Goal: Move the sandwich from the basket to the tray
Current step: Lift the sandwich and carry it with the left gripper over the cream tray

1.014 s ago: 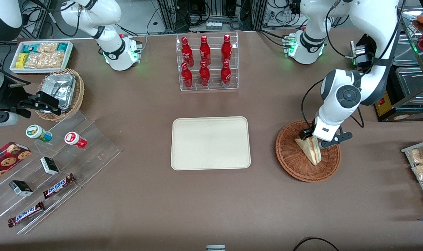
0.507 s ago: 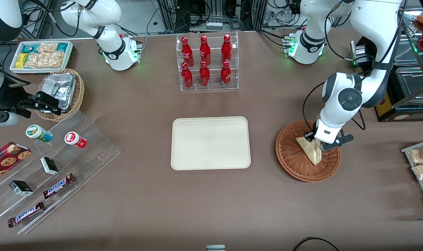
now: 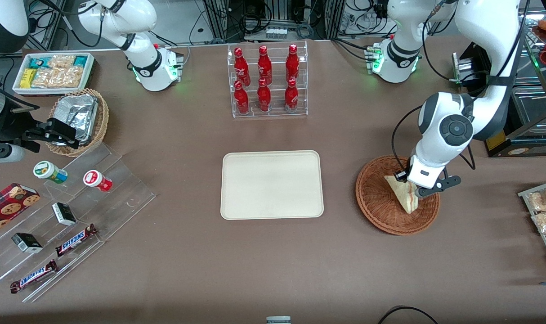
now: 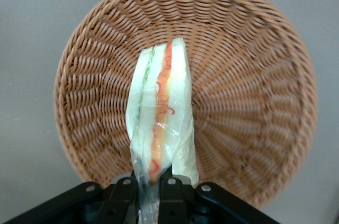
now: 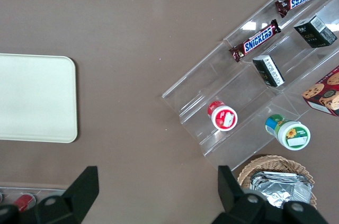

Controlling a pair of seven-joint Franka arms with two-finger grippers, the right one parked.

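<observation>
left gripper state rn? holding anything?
Left gripper: shut on the triangular white-bread sandwich with red and green filling, above the shallow reddish-brown wicker basket.

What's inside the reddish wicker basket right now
Only the sandwich, over the basket with the end effector shut on its wrapped end. The visible weave is bare; whether the sandwich touches it, and what lies under it, can't be seen.
</observation>
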